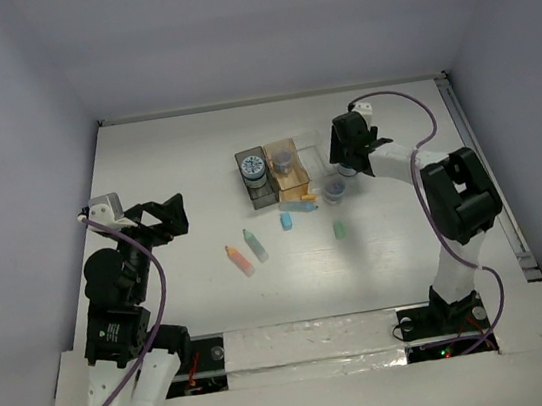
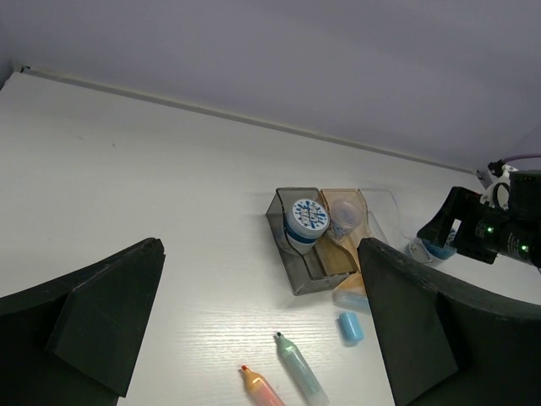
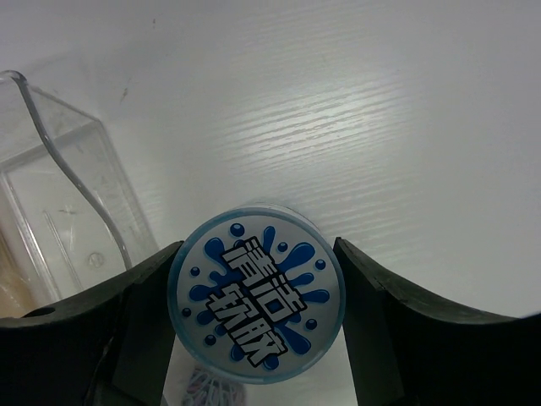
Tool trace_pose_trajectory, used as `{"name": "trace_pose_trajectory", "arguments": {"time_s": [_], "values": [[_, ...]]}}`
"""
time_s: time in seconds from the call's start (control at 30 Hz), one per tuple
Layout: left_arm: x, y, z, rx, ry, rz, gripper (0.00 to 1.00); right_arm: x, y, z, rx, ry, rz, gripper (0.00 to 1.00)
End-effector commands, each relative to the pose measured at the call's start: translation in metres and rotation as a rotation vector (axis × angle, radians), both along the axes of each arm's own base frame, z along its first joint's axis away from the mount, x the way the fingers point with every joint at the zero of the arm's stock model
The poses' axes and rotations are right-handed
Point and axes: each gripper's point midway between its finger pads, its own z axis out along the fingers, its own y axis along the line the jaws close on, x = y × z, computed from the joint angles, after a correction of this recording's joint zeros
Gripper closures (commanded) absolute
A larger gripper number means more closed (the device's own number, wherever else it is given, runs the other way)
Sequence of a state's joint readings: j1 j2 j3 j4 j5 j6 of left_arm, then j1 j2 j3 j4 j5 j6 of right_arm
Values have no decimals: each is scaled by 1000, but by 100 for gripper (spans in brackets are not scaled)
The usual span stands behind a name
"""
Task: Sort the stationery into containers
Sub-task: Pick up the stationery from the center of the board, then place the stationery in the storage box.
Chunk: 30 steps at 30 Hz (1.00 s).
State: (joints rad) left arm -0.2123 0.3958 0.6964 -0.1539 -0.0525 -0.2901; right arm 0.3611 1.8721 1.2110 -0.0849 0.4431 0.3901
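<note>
Right pincer (image 3: 256, 292): pinching a round disc (image 3: 256, 304) with a blue-splash top, which fills the gap between both fingers; clear box (image 3: 59, 199) just beside it, at the left of its wrist view. Left pincer (image 2: 262, 288): spread wide, holding nothing. Ahead of its fingers: dark grey box (image 2: 296, 271) with a second disc (image 2: 309, 216) tilted inside, tan-orange box (image 2: 345, 207) adjoining; nearer, an orange stick (image 2: 258, 385), green stick (image 2: 297, 368) and light blue stub (image 2: 349, 327) on the table (image 2: 127, 169)

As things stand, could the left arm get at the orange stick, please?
Probably yes: the left gripper is open, and only bare table lies between it and the orange stick. The green stick lies close beside it.
</note>
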Motion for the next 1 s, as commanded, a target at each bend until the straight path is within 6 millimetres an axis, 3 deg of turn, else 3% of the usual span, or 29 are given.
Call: {"name": "trace_pose_trajectory", "arguments": {"time_s": [0.0, 0.07, 0.13, 0.17, 0.27, 0.3, 0.37, 0.43, 0.47, 0.5, 0.7, 0.97], "values": [[-1, -3, 16, -4, -65, -16, 1, 17, -8, 88, -4, -198, -32, 48], [-1, -3, 17, -4, -66, -16, 1, 15, -5, 106, 12, -230, -5, 50], [-1, -3, 17, -5, -65, -18, 1, 8, 19, 134, 69, -292, 91, 51], [0, -3, 16, -5, -63, -18, 1, 2, 32, 136, 89, -298, 144, 51], [0, -4, 16, -6, -62, -22, 1, -15, 99, 158, 190, -330, 352, 51], [1, -4, 15, -5, -59, -22, 1, -26, 128, 160, 207, -323, 428, 50], [1, -4, 15, -3, -57, -22, 1, -36, 165, 156, 224, -300, 532, 50], [1, -4, 14, -4, -57, -19, 1, -52, 206, 167, 251, -309, 644, 50], [0, -4, 15, -4, -59, -21, 1, -56, 216, 153, 232, -266, 669, 50], [0, -4, 15, -4, -60, -21, 1, -56, 225, 158, 233, -277, 687, 50], [-1, -4, 16, -5, -65, -22, 1, -65, 264, 141, 225, -234, 770, 50], [-2, -4, 17, -6, -69, -24, 1, -51, 265, 122, 162, -212, 748, 49]]}}
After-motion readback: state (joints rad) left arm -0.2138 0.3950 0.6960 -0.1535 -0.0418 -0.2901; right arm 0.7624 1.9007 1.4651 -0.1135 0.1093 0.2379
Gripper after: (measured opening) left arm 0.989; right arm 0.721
